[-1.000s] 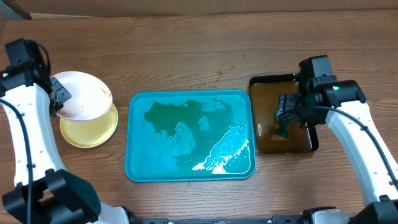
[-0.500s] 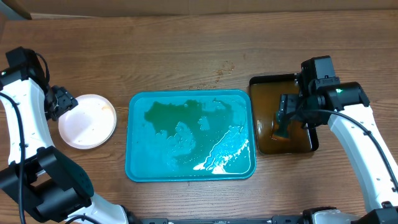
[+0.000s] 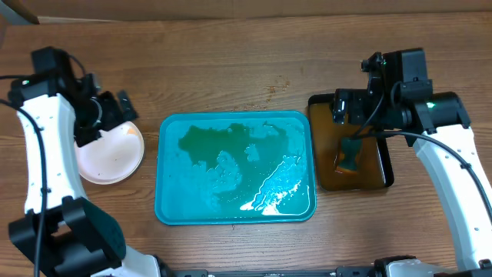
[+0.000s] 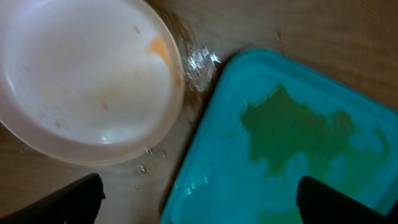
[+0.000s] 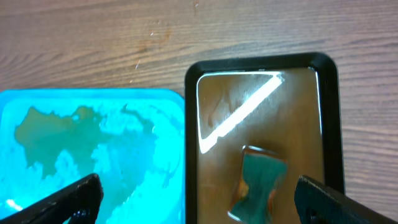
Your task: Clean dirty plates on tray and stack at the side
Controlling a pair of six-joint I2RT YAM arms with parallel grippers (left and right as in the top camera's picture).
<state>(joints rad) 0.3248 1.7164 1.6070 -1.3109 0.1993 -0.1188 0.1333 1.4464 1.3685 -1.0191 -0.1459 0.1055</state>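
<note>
Take the teal tray [image 3: 234, 165] as your reference. It carries no plates at all, only puddles and a foamy wet film across its floor. Just off its left edge, close to the rim but not touching it, a white plate [image 3: 108, 154] sits on the wooden table [image 3: 231, 61]. From above you see only this one plate, so whether the other two lie under it cannot be told.

Your left gripper [image 3: 115, 111] hangs over the far rim of that plate with its jaws spread wide and nothing between them. The left wrist view shows both fingertips well apart and clear of the plate. Your right gripper [image 3: 350, 111] is equally wide and empty, poised over the black tray [image 3: 327, 104] that sits against the teal tray's right side. A greenish sponge [image 5: 261, 180] lies in the brown liquid there.

Judging by this, the job looks to be at or near its end: tray cleared, plate at the side, sponge parked. One thing to check is a faint orange mark near the plate's rim (clearest from the left wrist), which may want another wipe.
</note>
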